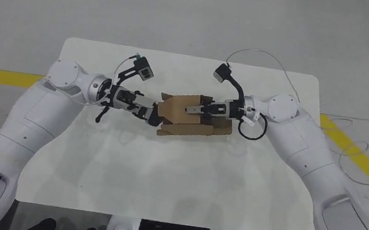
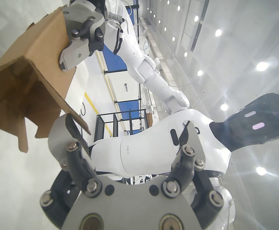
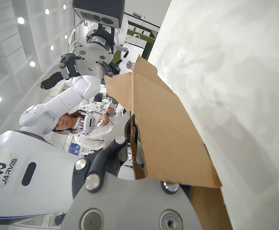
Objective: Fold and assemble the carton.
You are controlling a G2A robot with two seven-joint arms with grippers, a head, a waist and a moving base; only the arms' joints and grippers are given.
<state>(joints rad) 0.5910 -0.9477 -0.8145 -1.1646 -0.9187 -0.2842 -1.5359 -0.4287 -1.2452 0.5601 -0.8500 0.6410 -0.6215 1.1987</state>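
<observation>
The right claw holds the brown carton (image 1: 178,107) in the air above the middle of the white desk, well apart from every desk edge, with wide white surface around it. The carton is half formed and its flaps stand out loose. It is between the two claws. The right claw (image 1: 199,108) comes over the carton's top and is clamped on one cardboard wall (image 3: 165,135). The left claw (image 1: 151,113) is at the opposite end. From above its fingers are hard to judge, but the left wrist view shows this claw (image 2: 128,122) spread wide apart, with one finger (image 2: 72,130) just beside a carton corner (image 2: 82,125).
</observation>
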